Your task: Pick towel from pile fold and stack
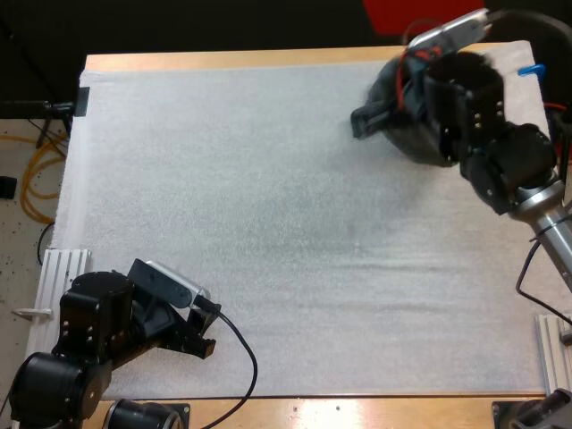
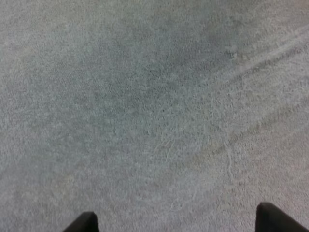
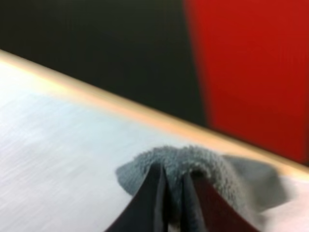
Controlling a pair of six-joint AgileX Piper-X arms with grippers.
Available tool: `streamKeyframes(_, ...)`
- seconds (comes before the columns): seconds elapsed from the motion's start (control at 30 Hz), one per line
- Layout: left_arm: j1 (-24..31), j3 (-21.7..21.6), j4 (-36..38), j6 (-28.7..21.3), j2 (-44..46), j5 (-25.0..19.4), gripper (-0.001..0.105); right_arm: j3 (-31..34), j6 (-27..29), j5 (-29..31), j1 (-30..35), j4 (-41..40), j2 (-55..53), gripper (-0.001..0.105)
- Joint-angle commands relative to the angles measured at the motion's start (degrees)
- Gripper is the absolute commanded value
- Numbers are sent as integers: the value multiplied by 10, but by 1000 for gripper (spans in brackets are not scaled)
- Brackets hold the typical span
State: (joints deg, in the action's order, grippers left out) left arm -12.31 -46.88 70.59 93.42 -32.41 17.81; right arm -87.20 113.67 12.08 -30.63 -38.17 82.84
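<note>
One towel, pinched in the right claw; left claw spread wide over the mat.

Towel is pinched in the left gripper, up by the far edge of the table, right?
Not quite. The right gripper pinches the towel, up by the far edge of the table, as the right wrist view shows. The left gripper is open over the bare mat.

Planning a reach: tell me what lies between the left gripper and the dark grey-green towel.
Only bare white mat, seen in the high view, from the left gripper to the dark grey-green towel in the right gripper.
</note>
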Motion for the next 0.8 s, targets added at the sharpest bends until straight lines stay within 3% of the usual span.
streamKeyframes(0.0, -2, 1, -2, 5, 0, 5, 63, 4, -14, -81, -10, -26, -1, 0)
streamKeyframes(0.23, -2, 1, -2, 5, 0, 5, 63, 22, -29, -227, -94, -22, 45, 0)
streamKeyframes(0.43, -2, 1, -2, 5, 0, 5, 63, 22, -60, -302, -165, -13, 110, 0)
streamKeyframes(0.57, -2, 1, 1, 0, 0, -6, 63, 22, -59, -310, -192, -15, 144, 0)
streamKeyframes(0.77, -2, 1, 17, -25, 0, -88, 63, 22, -90, -311, -195, -4, 174, 0)
